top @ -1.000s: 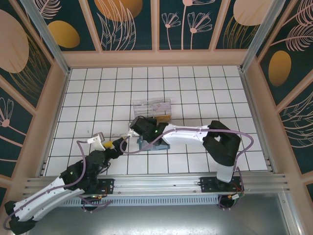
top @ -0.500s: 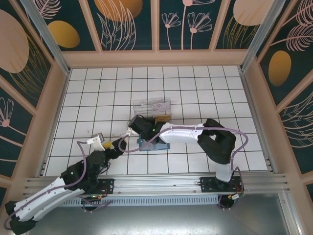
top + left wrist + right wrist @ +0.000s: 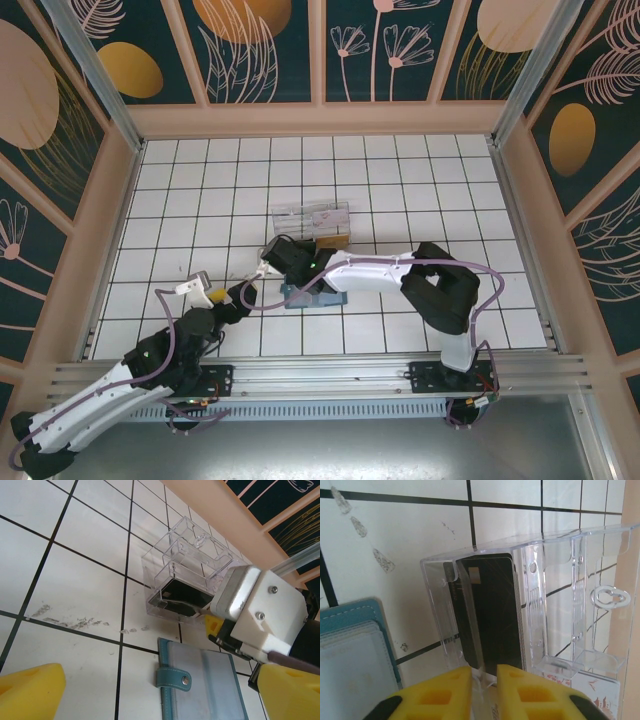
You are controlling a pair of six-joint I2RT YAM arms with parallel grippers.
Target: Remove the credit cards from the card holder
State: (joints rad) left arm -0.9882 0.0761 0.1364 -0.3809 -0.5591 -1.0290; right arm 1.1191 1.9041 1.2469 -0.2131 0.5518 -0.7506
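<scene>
counter live | right tool just swung up to the clear box | left tool spread, near box | card holder open beside box | black card not pinched by right tool, inside box: not extracted

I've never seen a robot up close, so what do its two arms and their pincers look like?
The left arm and right arm both have white links between chunky black joints, with a greyish-purple cable looping alongside each. The left gripper and right gripper end in bright yellow, blocky foam-like fingers; the right one's head is a white box with screws.
</scene>
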